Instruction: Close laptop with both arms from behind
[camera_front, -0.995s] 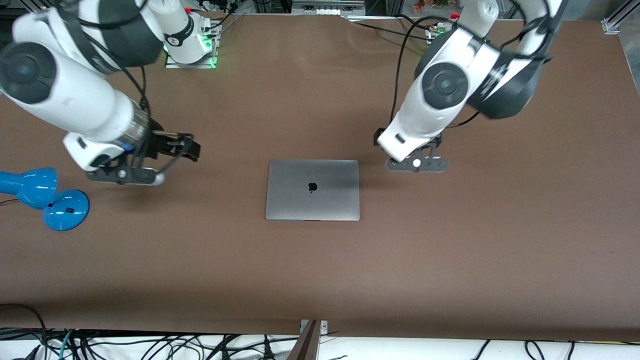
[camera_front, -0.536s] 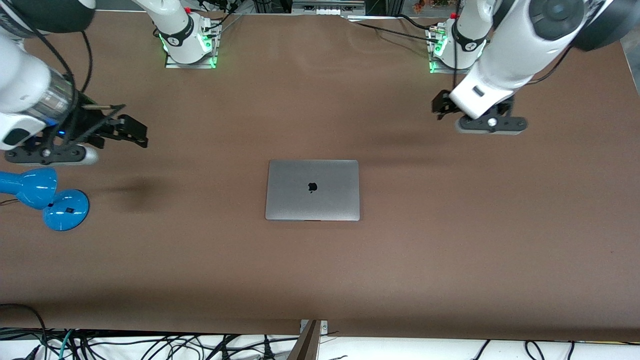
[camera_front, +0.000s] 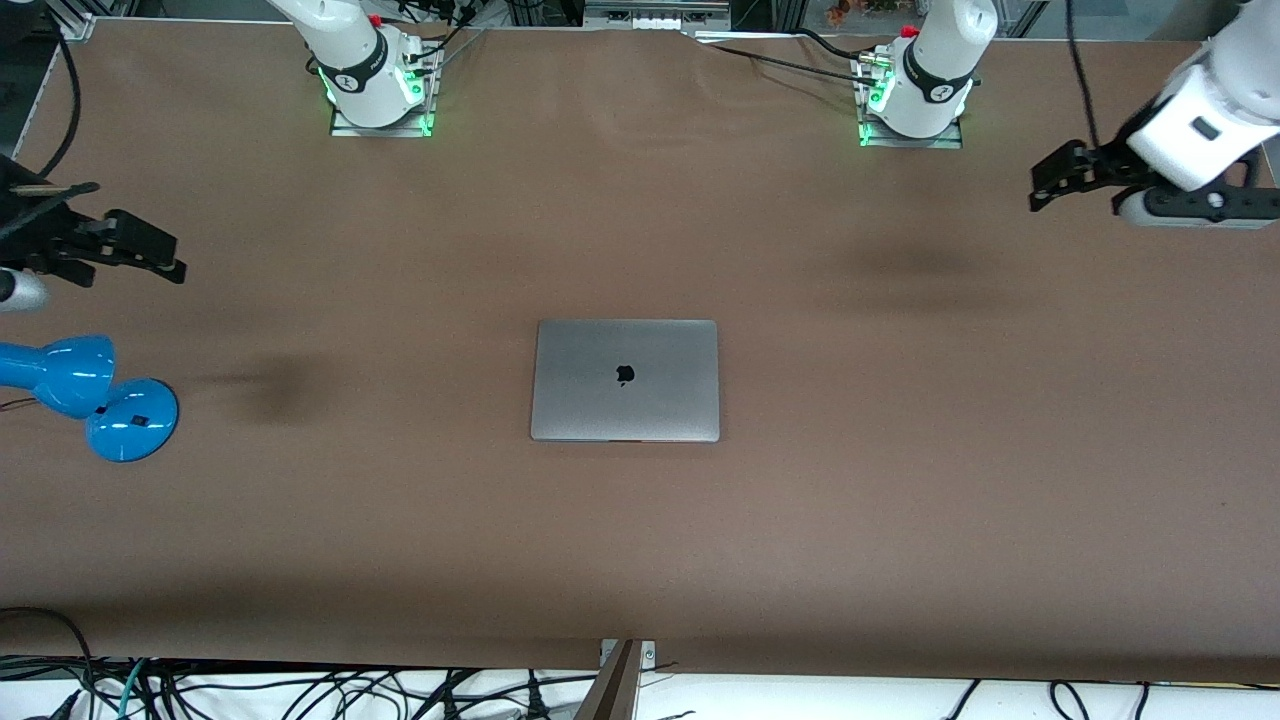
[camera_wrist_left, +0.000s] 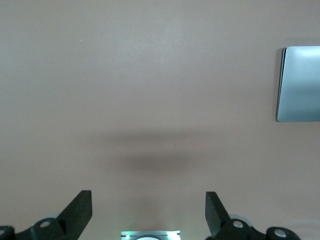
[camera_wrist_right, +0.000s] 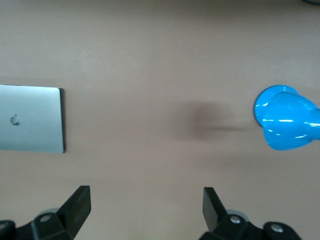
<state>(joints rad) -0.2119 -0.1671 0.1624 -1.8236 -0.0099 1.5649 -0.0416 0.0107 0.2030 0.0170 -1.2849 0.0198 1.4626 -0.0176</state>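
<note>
The grey laptop (camera_front: 625, 380) lies shut and flat at the middle of the table, its dark apple logo up. It also shows in the left wrist view (camera_wrist_left: 300, 84) and in the right wrist view (camera_wrist_right: 31, 118). My left gripper (camera_front: 1058, 180) is open and empty, up in the air over the left arm's end of the table. My right gripper (camera_front: 140, 255) is open and empty, over the right arm's end of the table, above the blue lamp. Both grippers are well away from the laptop. Open jaws show in both wrist views (camera_wrist_left: 148, 212) (camera_wrist_right: 146, 207).
A blue desk lamp (camera_front: 85, 397) lies at the right arm's end of the table, also in the right wrist view (camera_wrist_right: 285, 117). The two arm bases (camera_front: 375, 75) (camera_front: 915, 85) stand along the table's edge farthest from the front camera. Cables hang below the near edge.
Both arms have swung outward and up from beside the laptop toward their own ends of the table. The laptop has not moved.
</note>
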